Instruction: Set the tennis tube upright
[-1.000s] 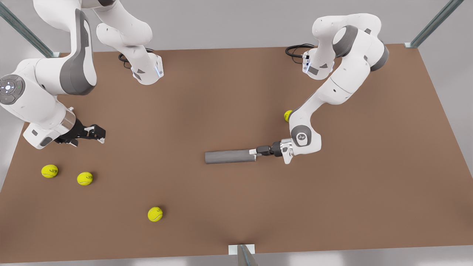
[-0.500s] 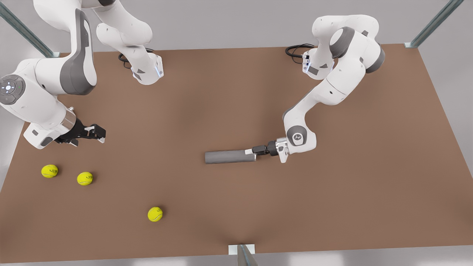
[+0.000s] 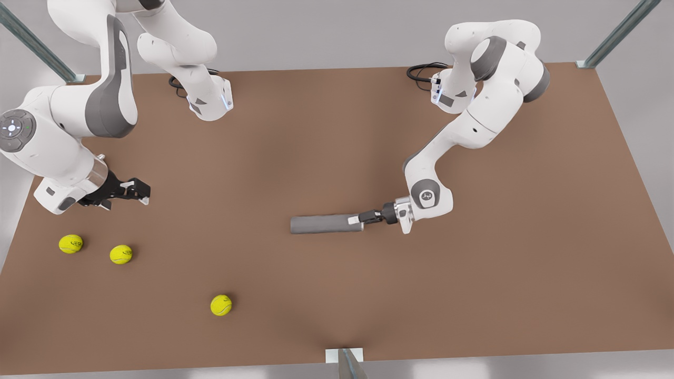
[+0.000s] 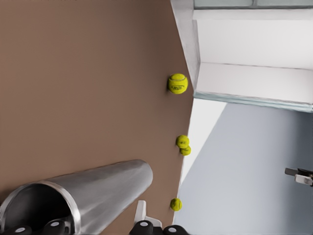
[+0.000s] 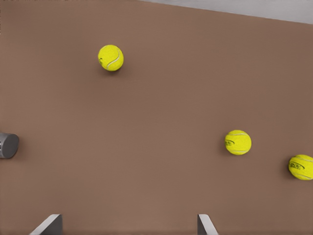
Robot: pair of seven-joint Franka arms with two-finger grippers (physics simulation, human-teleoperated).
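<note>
On the brown table, near the middle in the front view, the tennis tube lies flat on its side. The left gripper is at the tube's end toward the front view's right. The right gripper waits far off at the front view's left, above two tennis balls. Around the tube the table is bare and its edges are well apart, so there is room to swing it upright.

From the left wrist view, the tube looks like stiff, smooth metal with an open mouth and a lighter rim. I judge it light and slippery, so the rim wall is the best hold. Whether this pincer is clenched there, I cannot tell.

From the right wrist view, the right pincer is released, and the tube's far end shows beyond it.
</note>
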